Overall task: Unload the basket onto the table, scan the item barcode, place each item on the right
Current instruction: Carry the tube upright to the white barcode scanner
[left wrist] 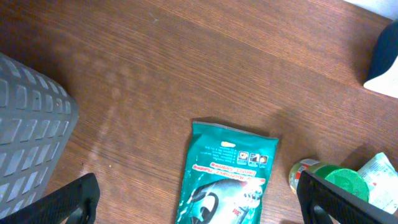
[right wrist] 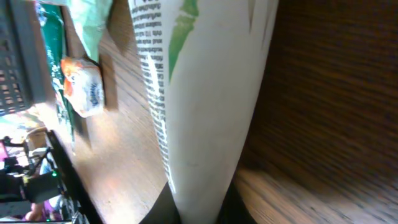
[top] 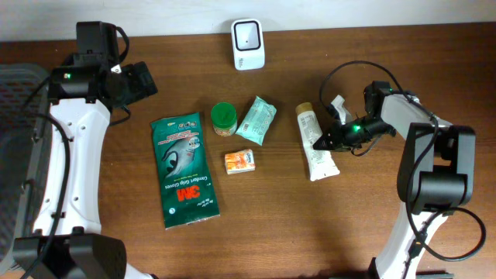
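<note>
Even bright light, rt wrist view blurry

A dark brown, wood-grain worktop (top: 310, 232) fills nearly every view, catching a soft sheen. Beyond its far edge runs a pale strip (top: 403, 9) (wall or floor, hard to tell). A grey slatted bin (top: 12, 108) borders its left edge.

You have a brown wooden table (top: 372, 225) with visible grain and a soft sheen. The white plastic squeeze tube with green print (right wrist: 205, 93) looks smooth and satiny. The dark green flat plastic pouch (top: 183, 170) is glossy film, faintly creased, and the pale teal crinkled wrapper packet (top: 257, 121) looks like thin film too. The round green jar lid (top: 224, 115) is smooth plastic. The grey ribbed plastic crate (left wrist: 28, 143) is matt, and the white boxy plastic scanner (top: 248, 44) is smooth.
</note>
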Motion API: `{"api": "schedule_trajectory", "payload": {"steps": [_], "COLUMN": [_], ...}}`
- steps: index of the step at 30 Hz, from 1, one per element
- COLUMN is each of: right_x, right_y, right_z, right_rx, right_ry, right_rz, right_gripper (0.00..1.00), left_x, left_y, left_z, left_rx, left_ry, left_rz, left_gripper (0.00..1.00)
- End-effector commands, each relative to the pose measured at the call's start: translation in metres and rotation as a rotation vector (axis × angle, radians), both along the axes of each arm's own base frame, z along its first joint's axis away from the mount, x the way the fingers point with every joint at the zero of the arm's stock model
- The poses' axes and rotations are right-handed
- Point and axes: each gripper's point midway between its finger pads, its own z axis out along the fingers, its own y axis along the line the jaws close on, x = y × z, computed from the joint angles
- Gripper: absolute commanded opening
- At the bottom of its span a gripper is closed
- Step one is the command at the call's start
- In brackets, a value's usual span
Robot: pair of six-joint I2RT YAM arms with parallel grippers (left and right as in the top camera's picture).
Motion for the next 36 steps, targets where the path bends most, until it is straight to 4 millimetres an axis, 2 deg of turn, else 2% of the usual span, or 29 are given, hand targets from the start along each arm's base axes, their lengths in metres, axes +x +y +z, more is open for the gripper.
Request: {"api": "schedule_trajectory", "payload": {"steps": [1, 5, 9, 15, 17, 21, 25, 32, 36], "right_x": [-0.001, 0.005, 0.003, -0.02, -0.031, -0.046, -0.054, -0.055, -0.049], "right_y": [0.013, 0.011, 0.008, 0.02, 0.025, 0.03, 0.034, 0.035, 0.029], "right_z": [0.006, 0.041, 0.095, 0.191, 0.214, 0.237, 0.249, 0.252, 0.275], "right_rx": [0.112, 0.152, 0.144, 0.208, 0.239, 0.281, 0.318, 0.321, 0.227], "right_ry": [0.01, -0.059, -0.173, -0.384, -0.426, -0.457, -0.463, -0.438, -0.454], "right_rz": [-0.013, -0.031, -0.033, -0.014, -0.007, 0.0, 0.003, -0.012, -0.036], "right_gripper": [0.04, 0.04, 0.04, 0.04, 0.04, 0.04, 0.04, 0.04, 0.04], "left_x": [0.001, 0.001, 0.001, 0.001, 0.001, 0.001, 0.001, 0.001, 0.001], "left_y": [0.001, 0.001, 0.001, 0.001, 0.001, 0.001, 0.001, 0.001, 0.001], "left_z": [0.004, 0.004, 0.004, 0.004, 0.004, 0.004, 0.004, 0.004, 0.004], "left_rx": [0.005, 0.005, 0.005, 0.005, 0.005, 0.005, 0.005, 0.005, 0.005], "left_ry": [-0.011, -0.011, -0.011, -0.011, -0.011, -0.011, -0.011, -0.011, -0.011], "left_rz": [-0.012, -0.012, -0.012, -0.012, -0.012, -0.012, -0.012, -0.012, -0.012], "left_gripper": [0.99, 0.99, 0.99, 0.99, 0.99, 0.99, 0.99, 0.99, 0.99]}}
